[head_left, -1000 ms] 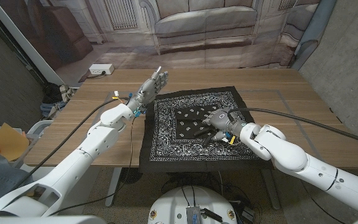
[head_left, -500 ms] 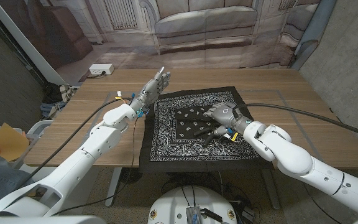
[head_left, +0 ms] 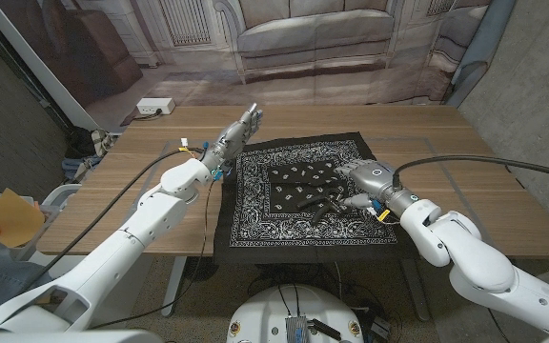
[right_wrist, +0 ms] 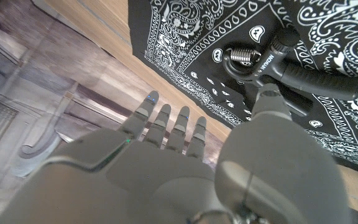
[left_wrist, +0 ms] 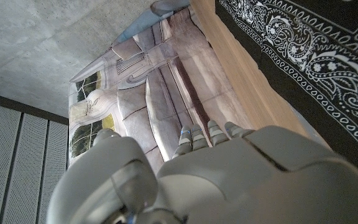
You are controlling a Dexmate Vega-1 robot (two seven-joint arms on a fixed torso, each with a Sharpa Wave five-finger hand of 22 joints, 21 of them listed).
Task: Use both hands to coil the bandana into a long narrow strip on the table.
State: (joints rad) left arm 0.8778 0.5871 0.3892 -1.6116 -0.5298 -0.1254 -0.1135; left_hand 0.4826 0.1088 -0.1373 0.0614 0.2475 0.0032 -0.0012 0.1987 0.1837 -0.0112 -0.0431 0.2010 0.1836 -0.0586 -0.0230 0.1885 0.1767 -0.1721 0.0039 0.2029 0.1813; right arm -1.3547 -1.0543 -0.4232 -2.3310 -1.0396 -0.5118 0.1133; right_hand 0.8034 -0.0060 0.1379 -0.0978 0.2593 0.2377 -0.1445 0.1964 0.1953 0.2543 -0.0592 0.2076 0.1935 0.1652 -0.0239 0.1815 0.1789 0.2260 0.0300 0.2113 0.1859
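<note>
The black bandana [head_left: 255,221] with white paisley print lies spread flat and square on the wooden table [head_left: 122,195]. A black hand-grip exerciser [head_left: 305,198] with a metal spring lies on its middle, also seen in the right wrist view as the exerciser [right_wrist: 291,68] on the bandana [right_wrist: 185,37]. My right hand [head_left: 362,181] hovers over the cloth's right half, just right of the exerciser, fingers [right_wrist: 166,121] stretched out and holding nothing. My left hand [head_left: 233,135] is raised beside the bandana's far left corner, fingers straight and empty. The left wrist view has that hand [left_wrist: 229,180] near the cloth's border [left_wrist: 303,43].
Bare wood runs left and right of the cloth and along the far edge. A white power strip [head_left: 155,107] lies on the table's far left corner. An orange object [head_left: 8,214] sits off the table's left side. A printed sofa backdrop hangs behind.
My right hand has drawn to the right, off the grip exerciser, which stays on the cloth. My left hand has edged slightly farther. The bandana has not moved.
</note>
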